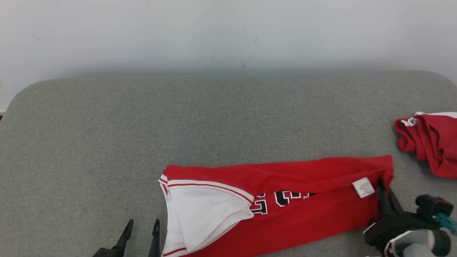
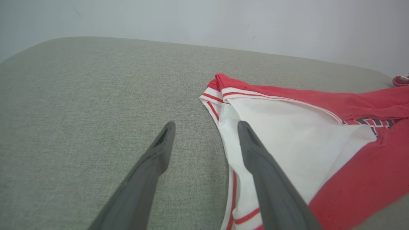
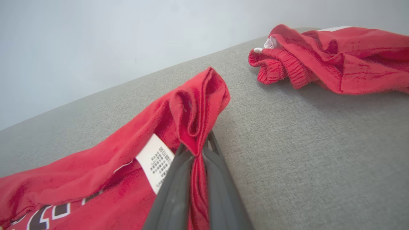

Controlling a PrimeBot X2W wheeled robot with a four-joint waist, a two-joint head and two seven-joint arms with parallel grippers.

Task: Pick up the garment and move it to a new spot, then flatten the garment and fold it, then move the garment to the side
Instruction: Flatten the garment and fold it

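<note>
The grey surface holds the red shirt stretched along its front edge, with another red cloth bunched at the right edge. The right claw pinches only a thin fold at the shirt's right end. The left claw gapes empty beside its white end. A one-sided pull could slip that pinch or skew the fold.

The left gripper has two long, slim, charcoal-grey fingers that taper to narrow tips, each with a shallow recessed slot near its end. The right gripper has the same matte dark fingers on a chunky black wrist housing, with a teal cable and a pale grey-and-white forearm.
</note>
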